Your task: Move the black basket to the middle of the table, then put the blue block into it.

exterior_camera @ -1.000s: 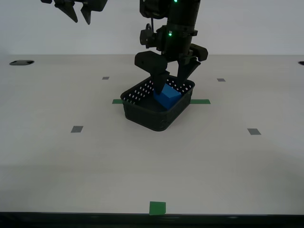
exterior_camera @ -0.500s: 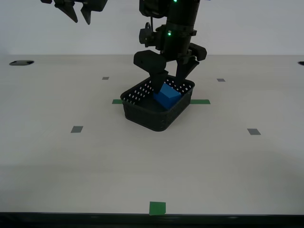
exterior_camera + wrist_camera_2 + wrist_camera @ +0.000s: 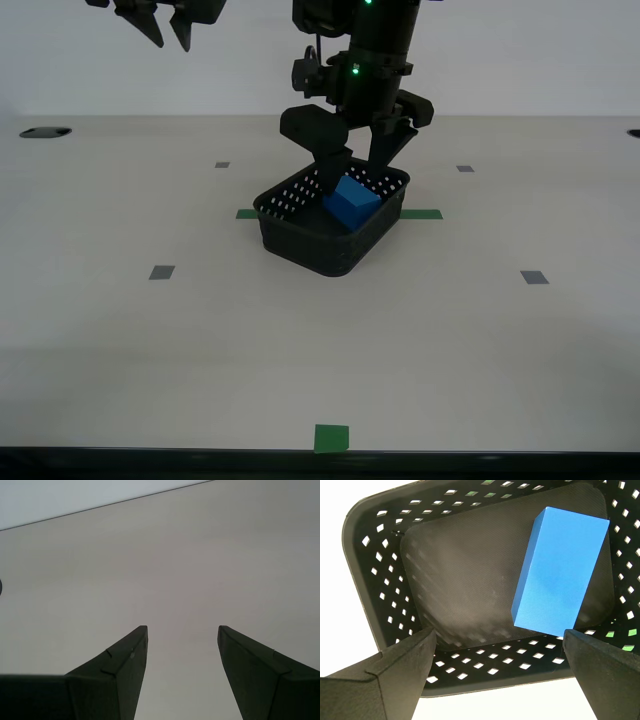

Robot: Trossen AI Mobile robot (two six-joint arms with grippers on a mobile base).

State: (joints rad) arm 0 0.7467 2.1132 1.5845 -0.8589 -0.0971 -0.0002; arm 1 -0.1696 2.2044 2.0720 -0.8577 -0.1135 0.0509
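Observation:
The black basket (image 3: 300, 248) stands mid-table on the pale table (image 3: 420, 340), over a green tape strip (image 3: 424, 214). The blue block (image 3: 352, 203) lies tilted inside it, against its far side. My first gripper (image 3: 356, 170) hangs open just above the block, its fingers apart and not touching it. In the first wrist view the basket (image 3: 375, 580) fills the frame, the block (image 3: 560, 575) rests on its floor, and my first gripper (image 3: 499, 632) is open and empty. My second gripper (image 3: 171, 43) is raised at the exterior view's far left, open and empty (image 3: 182, 627) over bare table (image 3: 175, 555).
A green square (image 3: 332, 438) marks the table's front edge. Small grey squares (image 3: 161, 272) (image 3: 534, 277) lie either side of the basket, with smaller ones farther back. A dark hole (image 3: 45, 131) sits at the far left edge.
My first gripper has risen slightly above the basket, still open. The blue block and the basket have stayed in place. The second arm has not moved.

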